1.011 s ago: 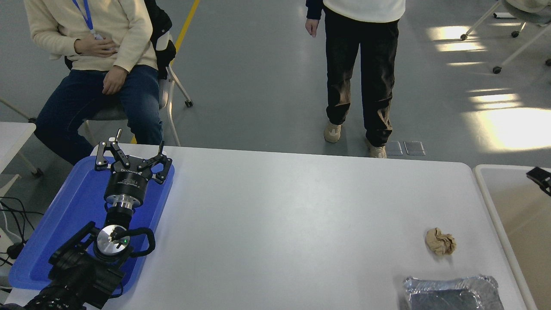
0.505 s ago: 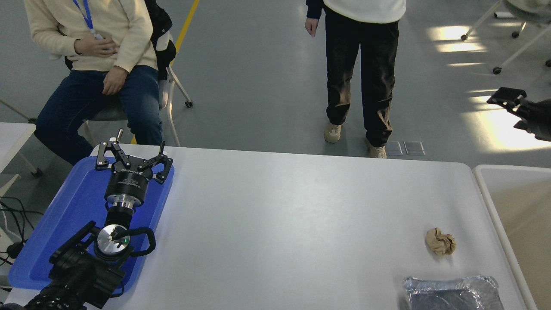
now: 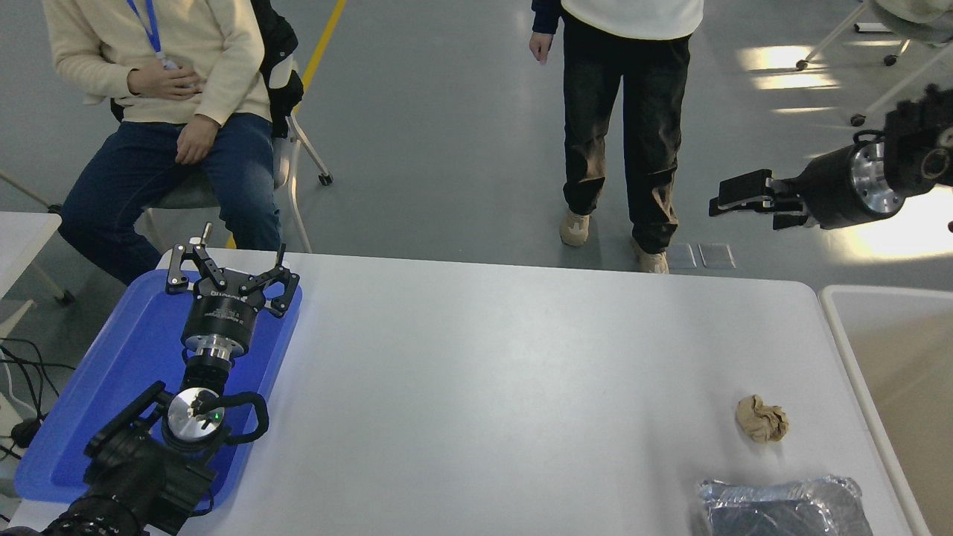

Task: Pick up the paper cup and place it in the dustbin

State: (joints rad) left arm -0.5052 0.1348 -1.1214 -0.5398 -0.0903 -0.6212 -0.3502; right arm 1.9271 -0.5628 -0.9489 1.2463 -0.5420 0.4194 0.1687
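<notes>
No paper cup shows anywhere in this view. The dustbin (image 3: 840, 327), off-white with a beige inside, stands against the table's right end, and only its left part is in the picture. My right gripper (image 3: 733, 199) hangs high at the upper right, beyond the table's far edge and pointing left. It is seen side-on with nothing visible in it. My left gripper (image 3: 227, 260) is parked open over the blue tray (image 3: 112, 387) at the lower left.
A crumpled tan paper ball (image 3: 761, 418) lies near the table's right end. A shiny foil tray (image 3: 782, 506) sits at the front right edge. One person sits at the far left and another stands beyond the far edge.
My right arm has risen from over the dustbin at the right edge and swung up and left, now reaching well into the picture. The left arm has not moved.
</notes>
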